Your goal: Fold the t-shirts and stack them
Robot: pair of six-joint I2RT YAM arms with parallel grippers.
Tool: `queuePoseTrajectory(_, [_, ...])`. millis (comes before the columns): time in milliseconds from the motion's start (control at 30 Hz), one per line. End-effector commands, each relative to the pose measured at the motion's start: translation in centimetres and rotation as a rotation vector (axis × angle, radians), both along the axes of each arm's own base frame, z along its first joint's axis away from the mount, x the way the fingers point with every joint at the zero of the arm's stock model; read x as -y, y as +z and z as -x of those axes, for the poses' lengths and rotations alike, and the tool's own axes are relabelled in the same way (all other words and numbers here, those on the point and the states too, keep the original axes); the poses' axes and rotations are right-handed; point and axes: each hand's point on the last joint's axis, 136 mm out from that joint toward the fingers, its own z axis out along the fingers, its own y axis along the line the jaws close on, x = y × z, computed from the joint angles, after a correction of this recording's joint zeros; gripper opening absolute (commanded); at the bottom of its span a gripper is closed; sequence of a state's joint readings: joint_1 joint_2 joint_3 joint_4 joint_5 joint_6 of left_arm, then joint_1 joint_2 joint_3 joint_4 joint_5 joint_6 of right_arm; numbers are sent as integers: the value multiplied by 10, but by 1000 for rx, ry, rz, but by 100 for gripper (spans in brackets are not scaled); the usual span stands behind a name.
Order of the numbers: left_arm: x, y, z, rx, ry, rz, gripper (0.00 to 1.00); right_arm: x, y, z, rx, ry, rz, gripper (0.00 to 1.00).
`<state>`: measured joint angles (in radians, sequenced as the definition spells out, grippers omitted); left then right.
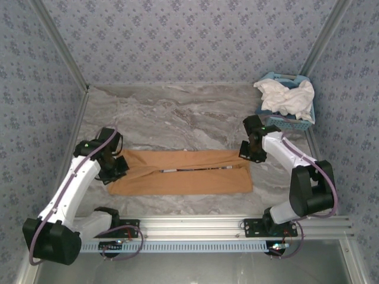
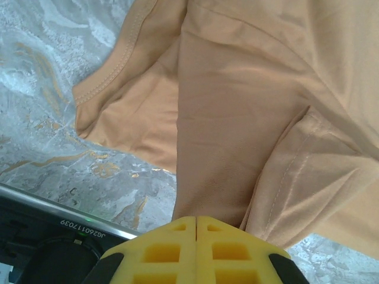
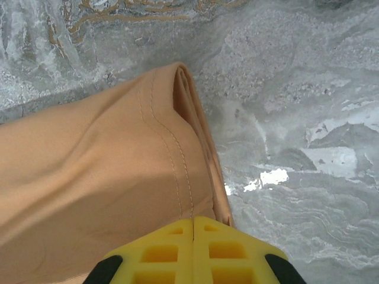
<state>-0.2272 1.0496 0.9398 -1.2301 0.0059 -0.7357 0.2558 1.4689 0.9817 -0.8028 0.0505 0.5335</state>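
Pinching the tan-orange t-shirt (image 1: 183, 171) at both short ends, low over the marble table (image 1: 177, 112).

Laid out as a long folded band near the table's front edge, with a thin dark-and-white line along its middle. At the band's left end, clamped in the left gripper (image 1: 118, 167), yellow fingers (image 2: 160, 251) pressed together on the cloth, a sleeve and stitched hem bunching just ahead of them. At the right end, caught the same way in the right gripper (image 1: 249, 155), closed tight on a doubled-over, stitched edge beside bare marble. Well apart, in the far right corner: the white t-shirt (image 1: 287, 97), heaped in the light blue basket (image 1: 296, 123).
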Motion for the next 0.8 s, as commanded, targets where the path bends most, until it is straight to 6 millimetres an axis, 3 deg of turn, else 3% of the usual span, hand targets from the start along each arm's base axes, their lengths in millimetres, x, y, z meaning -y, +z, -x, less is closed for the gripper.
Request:
queuePoseTrajectory(0, [-6, -9, 15, -51, 19, -34, 0, 6, 3, 11, -18, -20, 32, 0])
queuePoseTrajectory(233, [-2, -29, 18, -86, 15, -35, 0, 4, -14, 26, -71, -32, 25, 0])
queuePoseTrajectory(333, [0, -28, 17, -81, 15, -25, 0, 6, -15, 31, -95, -46, 31, 0])
queuePoseTrajectory(400, [2, -23, 14, -59, 14, -15, 2, 8, -12, 33, -99, -51, 44, 10])
queuePoseTrajectory(500, [1, -8, 5, -14, 26, -19, 16, 14, 2, 28, -66, -64, 71, 27])
queuePoseTrajectory(633, [-1, 19, -17, 76, 53, -36, 42, 18, 20, 23, -3, -112, 79, 30])
queuePoseTrajectory(767, [2, 30, -49, 141, 79, -16, 42, 9, 18, 10, 25, -108, 35, 29])
